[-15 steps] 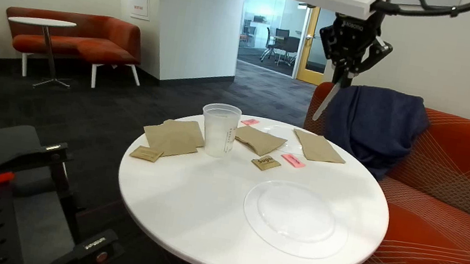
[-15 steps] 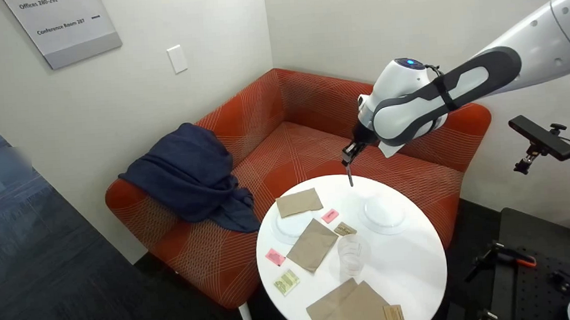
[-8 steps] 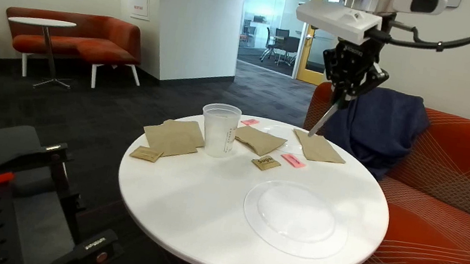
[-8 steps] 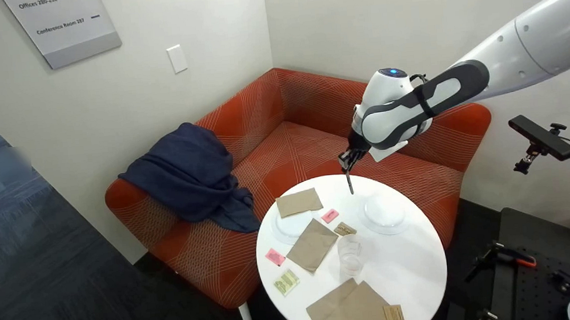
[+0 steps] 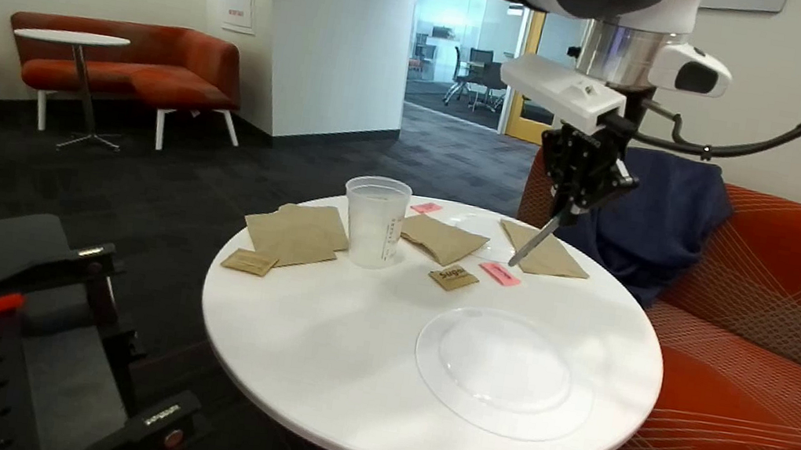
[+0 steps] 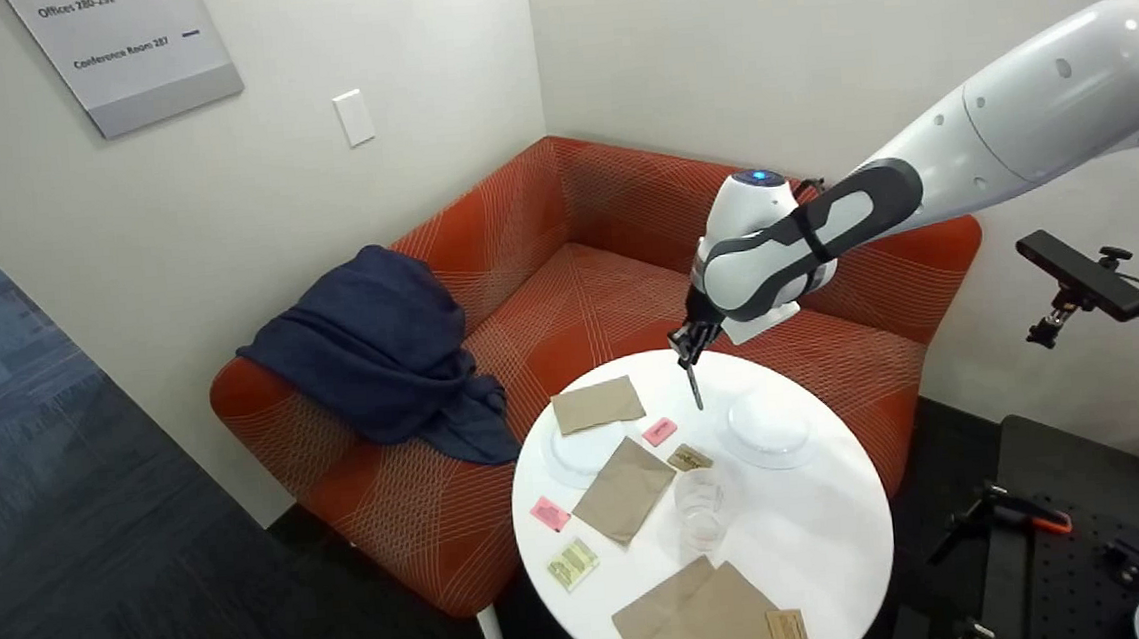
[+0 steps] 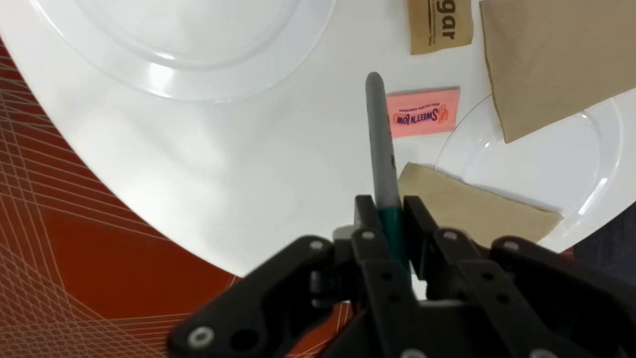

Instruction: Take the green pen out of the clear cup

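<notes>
– OK, nearest 1st. Item 1?
– Gripper (image 7: 389, 211), qty 1: clenched on the green pen (image 7: 385, 174), at its green part.
– Item 2?
– That pen: grey toward the tip; held aslant, tip down, above table (image 5: 333, 358). Barrel print: illeg.
– Task status?
– Pen's out of the clear cup (image 5: 374, 223) & well apart from it, so removal's done, I'd say. Left: a set-down at most, tho task line doesn't ask for one.
– Labels, then. Item 3?
– Pink pkt (image 7: 425, 112), nr pen tip (contact: can't tell); reads "Sweet'N Low", inverted in wrist view.
– Item 4?
– Brown pkt (image 7: 441, 25); wrist view gives "gar" only, but "Sugar" is legible in an exterior view.
– Item 5?
– Cup again, upright, beside brown napkins (image 5: 300, 234). Side markings too small to read.
– Farthest?
– Wall sign (image 6: 136, 64), 1 pc., "Offices 280-292" & "Conference Room 287".
</notes>
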Robot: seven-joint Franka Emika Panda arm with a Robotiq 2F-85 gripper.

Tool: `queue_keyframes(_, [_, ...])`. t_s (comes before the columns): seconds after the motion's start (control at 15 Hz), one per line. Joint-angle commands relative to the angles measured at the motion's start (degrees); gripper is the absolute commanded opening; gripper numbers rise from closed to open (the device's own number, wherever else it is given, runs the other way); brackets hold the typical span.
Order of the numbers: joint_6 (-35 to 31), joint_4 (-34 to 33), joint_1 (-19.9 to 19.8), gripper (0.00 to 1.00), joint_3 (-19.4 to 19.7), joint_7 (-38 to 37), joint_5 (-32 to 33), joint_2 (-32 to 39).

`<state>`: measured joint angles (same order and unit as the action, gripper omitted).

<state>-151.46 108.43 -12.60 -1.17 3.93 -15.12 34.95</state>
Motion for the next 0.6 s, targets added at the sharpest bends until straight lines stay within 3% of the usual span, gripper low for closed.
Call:
queue_keyframes(0.0, [2.6, -3.5, 0.9, 0.05, 1.0, -2.5, 0.7, 2.9])
queue_keyframes(0.53, [2.0, -1.8, -0.9, 0.05, 1.2, -1.0, 0.1, 4.4])
